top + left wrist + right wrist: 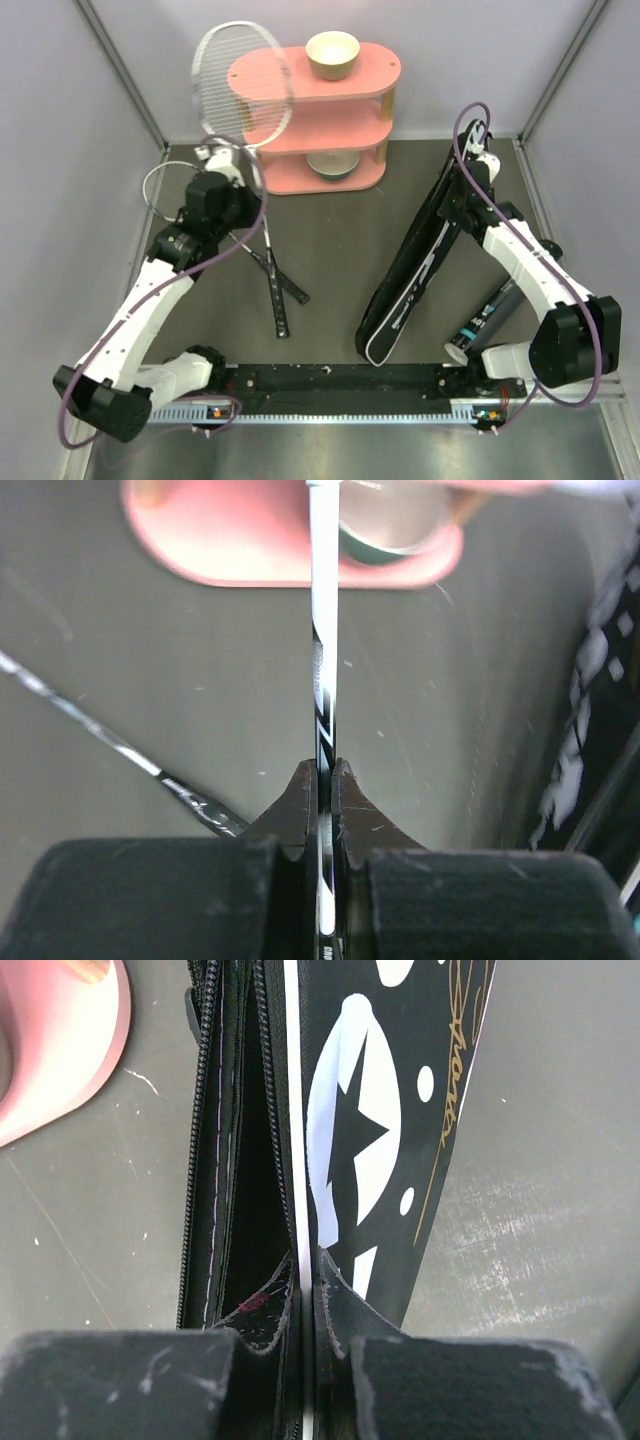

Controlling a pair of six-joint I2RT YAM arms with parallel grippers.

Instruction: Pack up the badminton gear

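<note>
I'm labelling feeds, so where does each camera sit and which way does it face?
Top external: above and behind, looking down on the table; left arm and right arm show.
Left wrist: wrist-mounted, looks along left fingers shut on a racket shaft.
Right wrist: wrist-mounted, looks along right fingers pinching the bag.
Shared: all see the pink shelf.

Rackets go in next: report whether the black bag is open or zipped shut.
Open: in the right wrist view the bag has its zipper rows parted around a dark gap, and the right gripper pinches one edge.
</note>
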